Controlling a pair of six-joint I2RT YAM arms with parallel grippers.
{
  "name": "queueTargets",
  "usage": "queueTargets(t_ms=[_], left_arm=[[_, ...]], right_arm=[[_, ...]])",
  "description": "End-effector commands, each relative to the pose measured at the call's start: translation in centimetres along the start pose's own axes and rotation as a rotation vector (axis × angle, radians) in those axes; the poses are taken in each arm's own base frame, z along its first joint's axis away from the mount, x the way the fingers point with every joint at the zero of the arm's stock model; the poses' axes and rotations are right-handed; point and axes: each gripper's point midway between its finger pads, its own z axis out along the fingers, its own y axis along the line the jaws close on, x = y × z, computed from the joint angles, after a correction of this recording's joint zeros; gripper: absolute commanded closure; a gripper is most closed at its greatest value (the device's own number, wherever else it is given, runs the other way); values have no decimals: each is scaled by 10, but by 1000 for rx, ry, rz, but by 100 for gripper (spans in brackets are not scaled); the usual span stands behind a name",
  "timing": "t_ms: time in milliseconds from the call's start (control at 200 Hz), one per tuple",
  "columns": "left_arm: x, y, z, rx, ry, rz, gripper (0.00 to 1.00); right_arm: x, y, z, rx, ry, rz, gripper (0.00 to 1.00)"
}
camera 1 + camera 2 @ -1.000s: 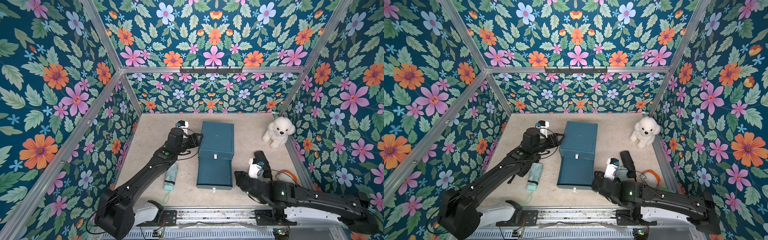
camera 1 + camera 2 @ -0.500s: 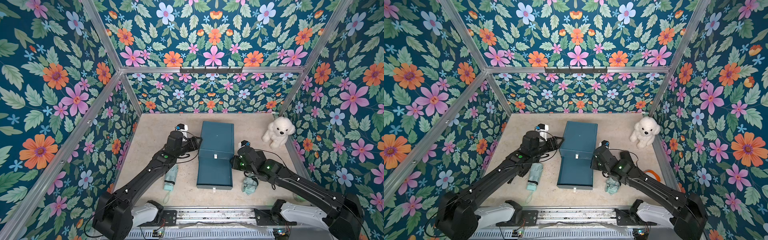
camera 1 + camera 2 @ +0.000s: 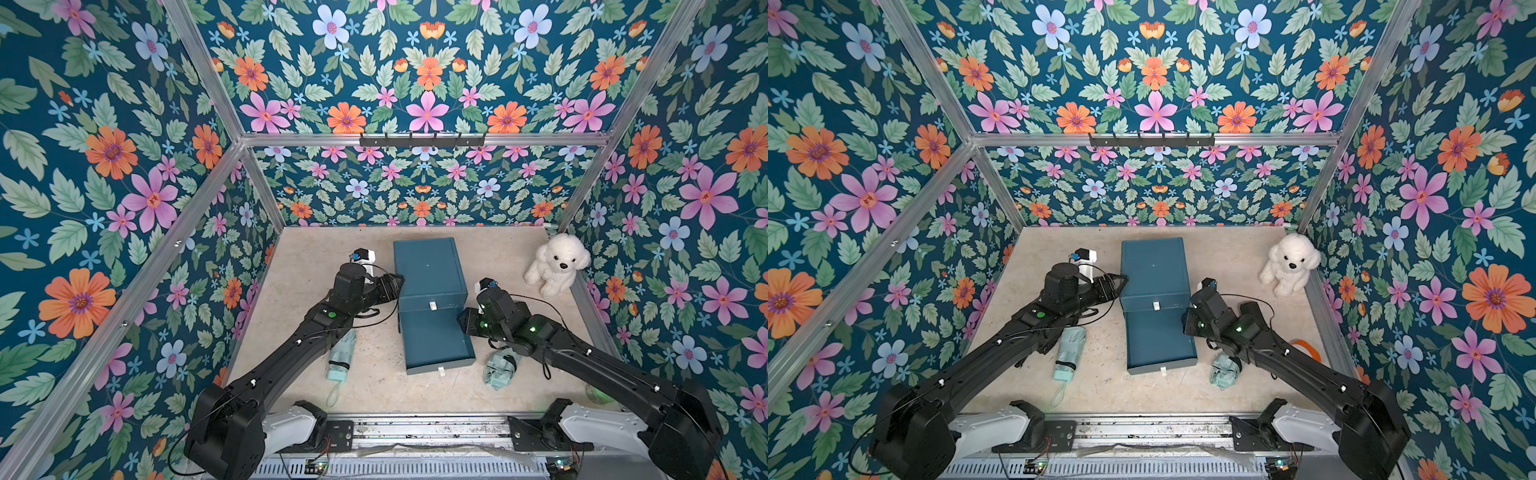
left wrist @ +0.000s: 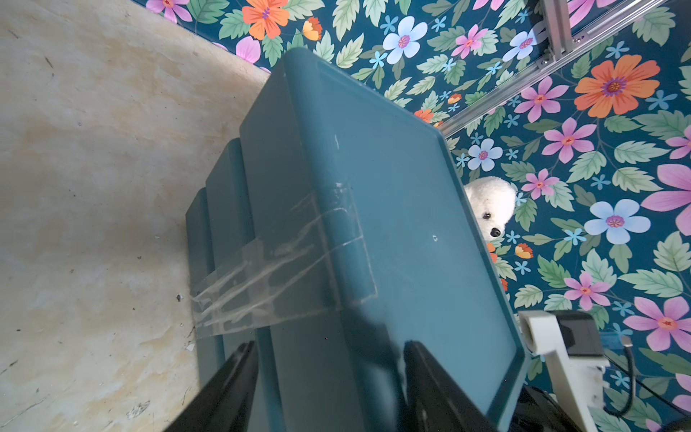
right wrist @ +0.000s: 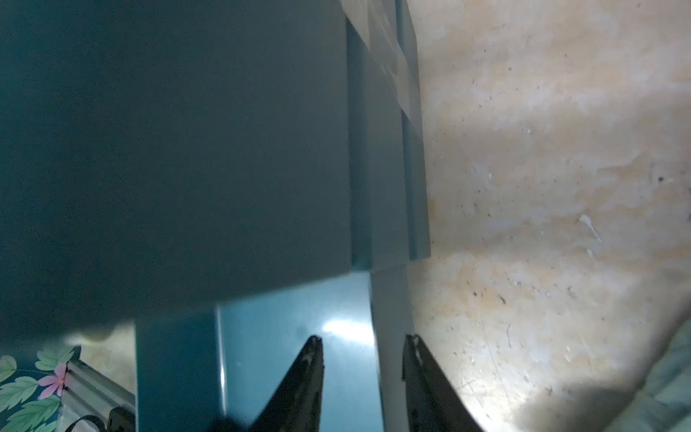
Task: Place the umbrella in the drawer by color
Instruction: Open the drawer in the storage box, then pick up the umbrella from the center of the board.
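On the table (image 3: pixel 498 257), R claw (image 5: pixel 364 340), just swung to blue drawer unit (image 3: pixel 428 270), is spreading apart. L claw (image 4: pixel 331 346), also apart, is straddling its edge. Both the mint umbrella (image 3: pixel 343 353) & crumpled umbrella (image 3: pixel 500 365) are lying unheld alongside, so prob. drawer first.

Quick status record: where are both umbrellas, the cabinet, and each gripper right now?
cabinet: table centre, upright
left umbrella: mint, folded, on table, partly under left arm
right umbrella: pale green, crumpled, on table beside cabinet
left gripper: open, straddling cabinet's top edge
right gripper: open, empty, at cabinet's right side
plush dog: far right corner
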Motion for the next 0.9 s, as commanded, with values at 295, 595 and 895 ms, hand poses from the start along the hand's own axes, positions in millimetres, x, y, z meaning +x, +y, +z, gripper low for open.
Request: queueTargets(t_ms=[295,595,895], left_arm=[[-2,4,3,-26,1,9,34],[-13,-10,-4,0,-17,13,32],[-16,-15,-12,8,-22,28,31]], right_arm=[[20,21,-13,-69,9,43,64],[-33,-76,-63,379,-200,80,40],[-45,-175,-42,601,-237,310,34]])
